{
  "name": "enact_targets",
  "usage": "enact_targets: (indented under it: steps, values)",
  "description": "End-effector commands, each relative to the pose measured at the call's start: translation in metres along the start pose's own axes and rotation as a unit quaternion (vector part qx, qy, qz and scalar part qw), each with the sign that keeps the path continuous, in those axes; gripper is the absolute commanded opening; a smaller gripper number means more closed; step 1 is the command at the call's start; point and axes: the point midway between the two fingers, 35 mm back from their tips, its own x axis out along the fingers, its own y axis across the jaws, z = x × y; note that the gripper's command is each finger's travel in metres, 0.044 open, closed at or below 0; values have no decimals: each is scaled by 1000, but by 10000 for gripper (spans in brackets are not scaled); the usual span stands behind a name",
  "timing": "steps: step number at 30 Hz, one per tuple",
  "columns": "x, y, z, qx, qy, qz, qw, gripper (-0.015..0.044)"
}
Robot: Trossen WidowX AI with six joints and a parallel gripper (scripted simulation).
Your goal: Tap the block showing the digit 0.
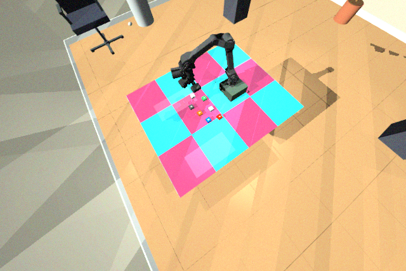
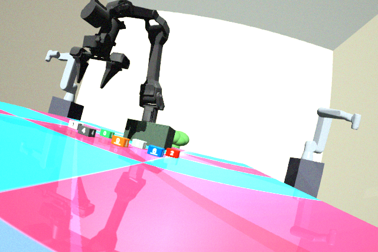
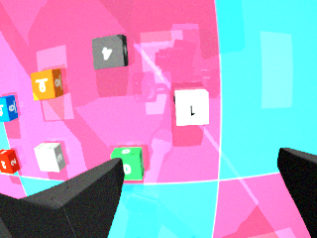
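Note:
The green block (image 1: pixel 203 98) (image 2: pixel 106 133) (image 3: pixel 135 164) shows the digit 0 and sits flat on the checkered table. In the wrist view it lies by the left fingertip, which overlaps its left edge. My gripper (image 2: pixel 90 84) (image 3: pixel 205 163) is open and empty, high above the blocks. A white block (image 1: pixel 192 96) (image 2: pixel 74 124) (image 3: pixel 191 107) showing 1 appears between the fingers' lines in the wrist view, farther up the picture. A dark grey block (image 1: pixel 191 106) (image 2: pixel 86 130) (image 3: pixel 109 52) shows 4.
An orange block (image 2: pixel 120 140) (image 3: pixel 47 84) and a blue block (image 2: pixel 155 150) (image 3: pixel 7 109) carry underlined digits. A second white block (image 2: pixel 139 143) (image 3: pixel 50 157) and a red block (image 2: pixel 173 153) (image 3: pixel 9 161) showing 2 sit near the arm's green base (image 1: pixel 233 90).

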Motion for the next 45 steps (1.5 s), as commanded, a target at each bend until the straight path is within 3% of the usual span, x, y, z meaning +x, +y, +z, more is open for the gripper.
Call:
enact_targets:
  steps: [1,6,27,34,41,45]
  values:
    - [-1,18,-11,-1,1,4,1000,400]
    - [0,66,-51,-2,3,7,1000,400]
    - [0,67,-53,-2,3,7,1000,400]
    - [79,68,-53,-2,3,7,1000,216]
    - [82,68,-53,-2,3,7,1000,33]
    - [82,68,-53,-2,3,7,1000,20]
